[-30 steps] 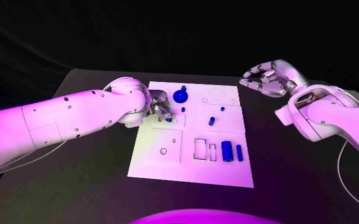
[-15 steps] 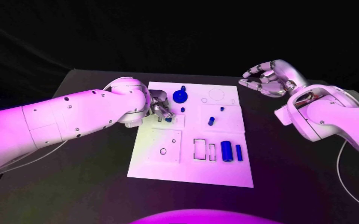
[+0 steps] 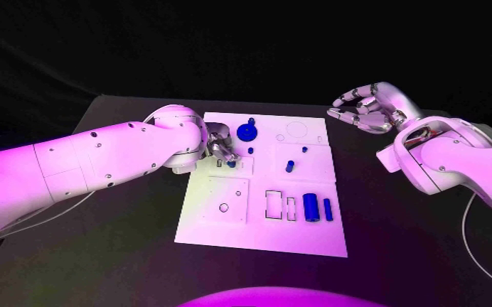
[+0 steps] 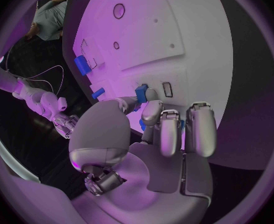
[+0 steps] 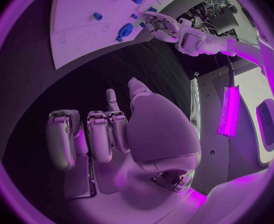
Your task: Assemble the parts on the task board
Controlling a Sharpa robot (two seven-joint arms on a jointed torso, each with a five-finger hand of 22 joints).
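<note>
The white task board (image 3: pixel 210 230) lies in the middle of the black table. My left hand (image 3: pixel 216 146) is low over its upper left part, fingertips above the board. In the left wrist view this hand (image 4: pixel 155 134) pinches a small blue part (image 4: pixel 141 92) between thumb and finger, right beside a small rectangular slot (image 4: pixel 167 89). A round blue part (image 3: pixel 247 132), a few small blue pegs (image 3: pixel 290 165) and two blue cylinders (image 3: pixel 311 207) are on the board. My right hand (image 3: pixel 366 109) hovers past the board's far right corner, fingers apart and holding nothing.
Rectangular recesses (image 3: pixel 275 205) and a round hole (image 3: pixel 224 207) are cut into the board's near half, and a round recess (image 3: pixel 297 129) lies at its far right. Bare black table (image 3: pixel 123 250) surrounds the board. The right wrist view shows the board (image 5: pixel 81 15) and my left hand (image 5: pixel 164 27) beyond my right hand (image 5: pixel 112 134).
My left hand's fingers have stayed over the board's upper left part. The right hand has stayed where it was.
</note>
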